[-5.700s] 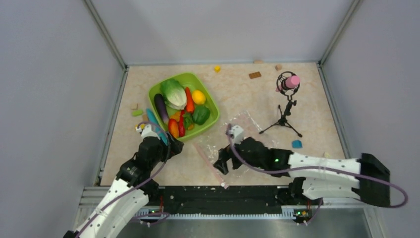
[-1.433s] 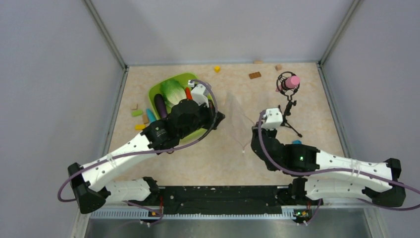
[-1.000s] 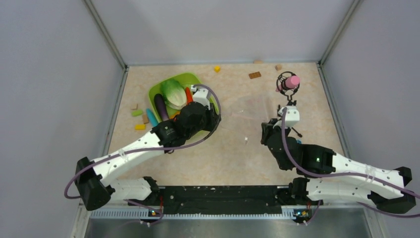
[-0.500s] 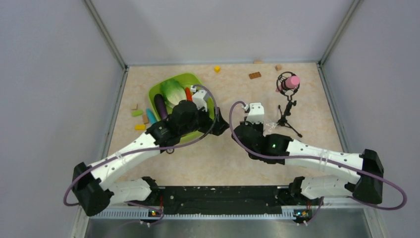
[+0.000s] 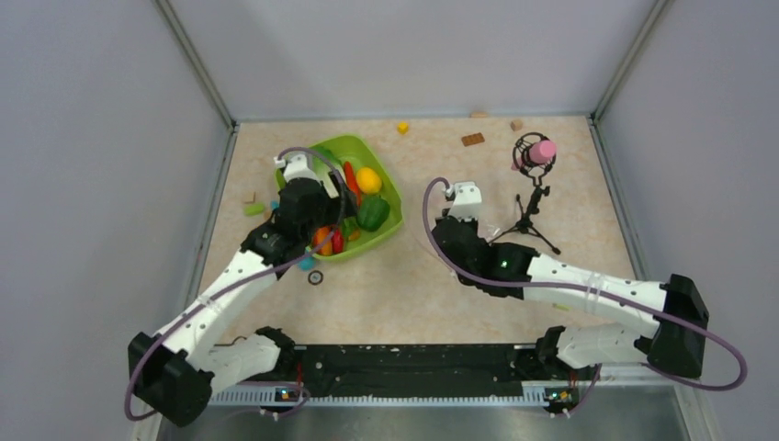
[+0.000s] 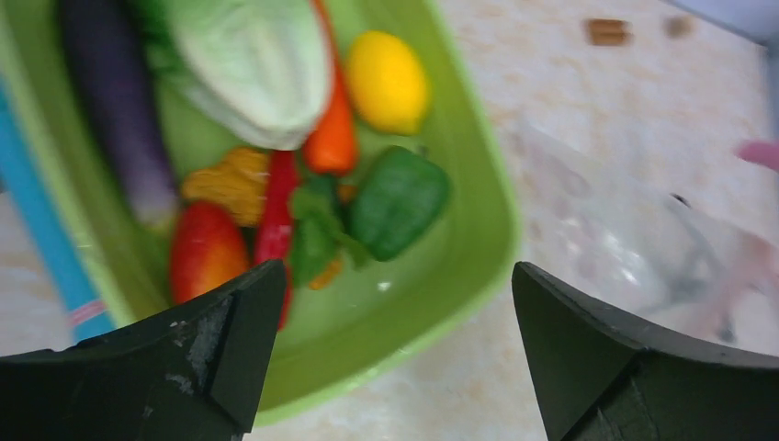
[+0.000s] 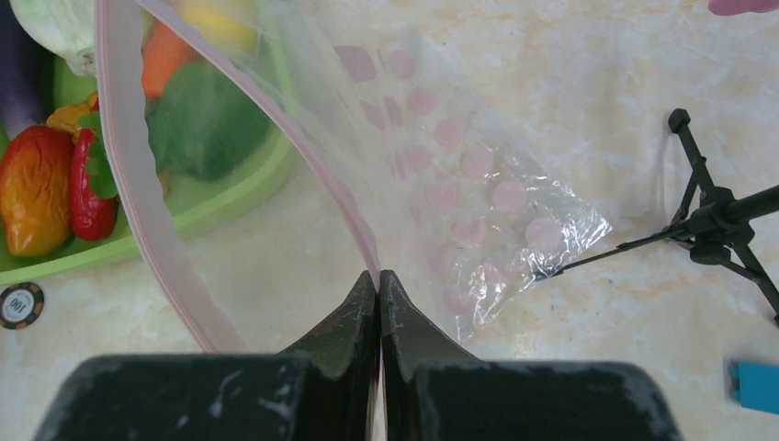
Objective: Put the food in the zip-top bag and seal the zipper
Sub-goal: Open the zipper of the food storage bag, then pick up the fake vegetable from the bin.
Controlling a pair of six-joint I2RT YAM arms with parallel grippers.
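The food lies in a lime-green tray [image 6: 459, 276]: pale cabbage [image 6: 248, 64], purple eggplant [image 6: 115, 101], orange carrot [image 6: 333, 138], yellow lemon [image 6: 386, 78], green pepper [image 6: 397, 202] and red chilli [image 6: 274, 211]. My left gripper [image 6: 395, 312] hangs open and empty above the tray's near rim; from above it [image 5: 312, 230] covers the tray's left half. My right gripper [image 7: 378, 276] is shut on the pink zipper [image 7: 129, 184] of the clear zip-top bag [image 7: 459, 184]. The bag's mouth gapes beside the tray. From above, that gripper [image 5: 443, 231] sits right of the tray [image 5: 390, 197].
A black microphone stand [image 5: 531, 197] with a pink top stands right of the bag. A blue block [image 7: 755, 384] lies near it. A small black disc [image 5: 315, 277] rests in front of the tray. Small blocks [image 5: 472, 139] are scattered at the back and left of the tray.
My left gripper opened and swung left from the tray's right edge to over the food. My right gripper, still shut on the bag, carried it left from the microphone stand toward the tray.
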